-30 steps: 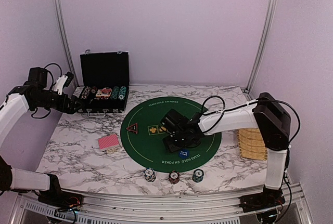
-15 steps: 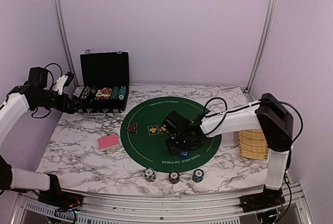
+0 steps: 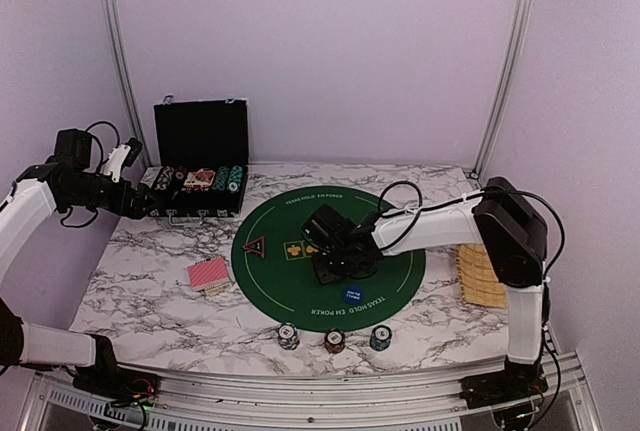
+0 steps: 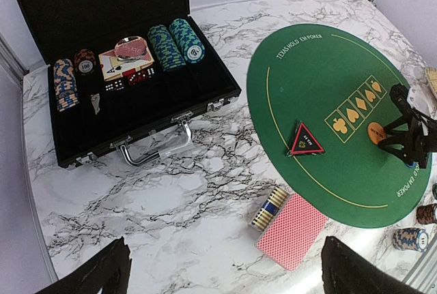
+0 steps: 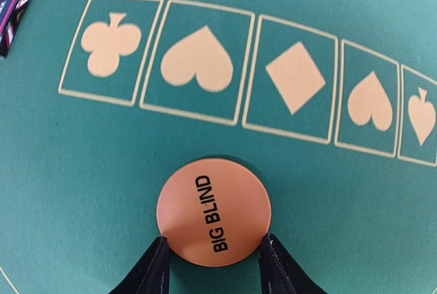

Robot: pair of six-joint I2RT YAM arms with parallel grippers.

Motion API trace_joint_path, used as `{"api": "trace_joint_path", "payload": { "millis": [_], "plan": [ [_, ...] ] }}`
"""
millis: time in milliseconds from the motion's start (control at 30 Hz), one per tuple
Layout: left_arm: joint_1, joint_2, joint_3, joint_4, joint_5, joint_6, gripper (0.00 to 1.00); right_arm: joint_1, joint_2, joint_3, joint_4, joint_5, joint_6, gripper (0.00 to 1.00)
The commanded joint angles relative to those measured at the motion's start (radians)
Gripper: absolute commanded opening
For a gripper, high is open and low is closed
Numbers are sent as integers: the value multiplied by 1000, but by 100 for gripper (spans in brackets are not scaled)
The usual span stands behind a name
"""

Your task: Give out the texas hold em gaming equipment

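My right gripper [image 5: 214, 241] is low over the green felt mat [image 3: 290, 286]. It is shut on the orange "BIG BLIND" button [image 5: 213, 213], with one fingertip against each side of the disc. In the top view this gripper [image 3: 326, 257] sits near the printed suit row. A blue button [image 3: 352, 294] lies just in front of it. The triangular red-black marker [image 4: 306, 139] rests at the mat's left edge. Red-backed cards [image 4: 292, 229] lie on the marble beside a short row of chips [image 4: 268, 207]. Three chip stacks [image 3: 334, 340] stand at the near edge. My left gripper [image 4: 229, 273] hangs open, high over the left side of the table.
The open black chip case [image 4: 102, 48] stands at the back left with more chips and cards inside, its handle facing the table's near edge. A woven basket [image 3: 485, 276] sits at the table's right edge. White marble [image 3: 150, 291] shows to the left of the cards.
The right gripper's jaws have narrowed onto the orange button. The gripper has shifted slightly, still near the middle of the mat, leaving the blue button fully uncovered. The left arm is still.
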Motion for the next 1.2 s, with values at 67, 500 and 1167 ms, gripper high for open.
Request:
{"api": "trace_joint_path", "payload": {
  "millis": [67, 500, 1167],
  "plan": [
    [4, -14, 20, -26, 9, 17, 99, -44, 54, 92, 14, 51, 6, 42],
    [4, -21, 2, -30, -5, 27, 99, -140, 195, 309, -19, 26, -60, 39],
    [4, -31, -2, -43, -13, 56, 99, -133, 100, 265, -6, -40, -79, 73]
  ]
}}
